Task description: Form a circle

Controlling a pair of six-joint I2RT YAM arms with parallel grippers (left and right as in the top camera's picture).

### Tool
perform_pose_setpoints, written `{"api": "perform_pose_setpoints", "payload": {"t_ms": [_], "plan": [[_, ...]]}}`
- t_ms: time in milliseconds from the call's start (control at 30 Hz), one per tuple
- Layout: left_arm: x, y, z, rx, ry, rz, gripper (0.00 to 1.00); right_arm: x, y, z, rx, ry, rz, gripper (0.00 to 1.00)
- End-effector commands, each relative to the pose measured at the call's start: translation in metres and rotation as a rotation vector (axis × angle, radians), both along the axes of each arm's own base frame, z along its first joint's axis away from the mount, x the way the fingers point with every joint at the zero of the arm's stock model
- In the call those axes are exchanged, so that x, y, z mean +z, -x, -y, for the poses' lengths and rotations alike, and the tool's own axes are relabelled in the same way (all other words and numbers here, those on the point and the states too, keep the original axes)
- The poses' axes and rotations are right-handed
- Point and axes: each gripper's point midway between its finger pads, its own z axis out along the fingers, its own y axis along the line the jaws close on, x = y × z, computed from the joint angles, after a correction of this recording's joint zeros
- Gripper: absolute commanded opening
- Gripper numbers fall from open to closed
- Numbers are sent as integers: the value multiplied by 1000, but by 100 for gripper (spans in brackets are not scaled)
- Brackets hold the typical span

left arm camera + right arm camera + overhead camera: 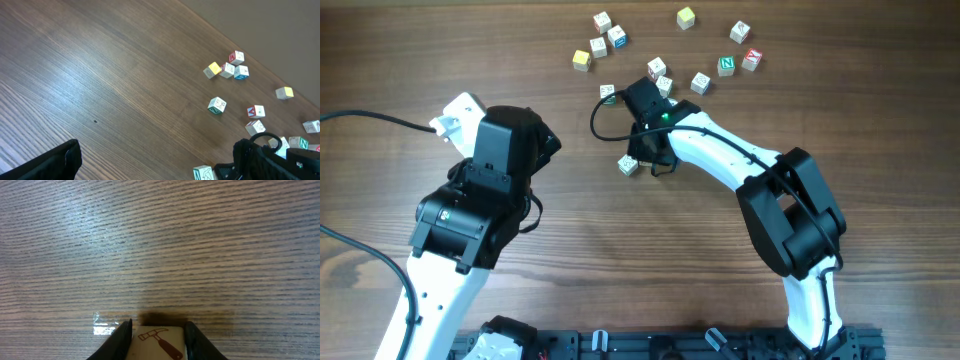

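My right gripper [157, 328] is shut on a pale wooden cube [159, 342] with a brown hammer drawn on its top, one black finger flush against each side. It rests low on the wood. From overhead the right gripper [652, 152] covers that cube. Next to it lies a white cube with green marks [628, 165]. No circle of cubes shows; the green "N" cube [726, 66], a yellow cube [582, 60] and white cubes [656, 68] lie loose at the far side. My left gripper [545, 140] stands open and apart, holding nothing.
More letter cubes lie scattered along the far edge: a red one [752, 59], a blue one [617, 38], another yellow one [686, 17]. A black cable loops by the right wrist [605, 125]. The left arm fills the near left.
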Motion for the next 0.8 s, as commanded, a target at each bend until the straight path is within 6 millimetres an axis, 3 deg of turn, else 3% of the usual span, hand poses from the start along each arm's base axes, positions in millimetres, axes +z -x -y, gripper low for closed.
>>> {"api": "perform_pose_setpoints", "payload": {"t_ms": [0, 267, 767], "plan": [[6, -2, -5, 10, -19, 12, 100, -11, 4, 2, -8, 19, -16, 32], [6, -2, -5, 10, -19, 12, 100, -12, 4, 1, -6, 16, -19, 41], [6, -2, -5, 10, -19, 12, 100, -11, 5, -1, -21, -1, -29, 40]]}}
